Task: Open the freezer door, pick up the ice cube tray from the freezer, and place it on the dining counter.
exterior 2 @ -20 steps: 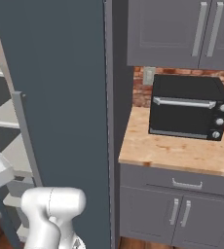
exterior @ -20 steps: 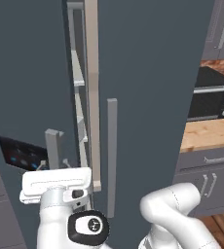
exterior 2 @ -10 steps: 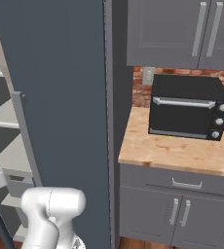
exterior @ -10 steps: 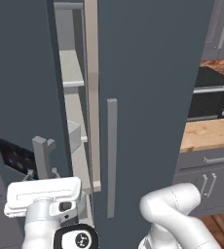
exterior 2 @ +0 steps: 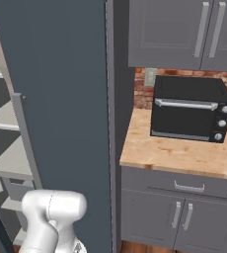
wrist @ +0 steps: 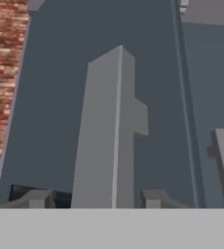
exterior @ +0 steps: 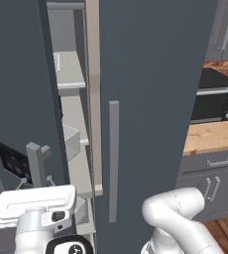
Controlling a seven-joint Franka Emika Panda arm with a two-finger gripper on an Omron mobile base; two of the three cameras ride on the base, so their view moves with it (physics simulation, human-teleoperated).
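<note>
**While the door stands only partly open, my loose hold on the bar is the weak point**

Because my pincer [wrist: 95, 199] is about half open and straddles the grey square-edged bar handle [wrist: 109, 136] rather than clamping it, I judge slipping off to be the main risk. One grey fingertip [wrist: 36, 198] stands on each side of the bar, and a sliver of door shows between bar and tip. I hold nothing firmly; I am hooked around it at most.

The bar looks smooth and flat-faced, with a short stand-off block joining it to the door. If I pull straight while the door swings in an arc, the bar could slide out of the gap. A tip could also jam against that block.

The tall dark slate-blue freezer door [exterior: 17, 89], matt and flat, stands ajar at the left, its glossy black control panel [exterior: 9, 159] low down. It is close to my own white arm, so a wider swing could hit me.

Inside are light grey slab shelves [exterior: 71, 74] and a boxy pale bin [exterior: 71, 144], beside a beige centre strip [exterior: 92, 99]. The plain slate-blue door [exterior: 150, 74] beside it is shut. A small pale patch [exterior: 56, 62] at the left edge of an upper shelf may be the ice cube tray, but it is too small to tell. If the gap is too narrow when I reach in, I could knock the shelf edges.
</note>
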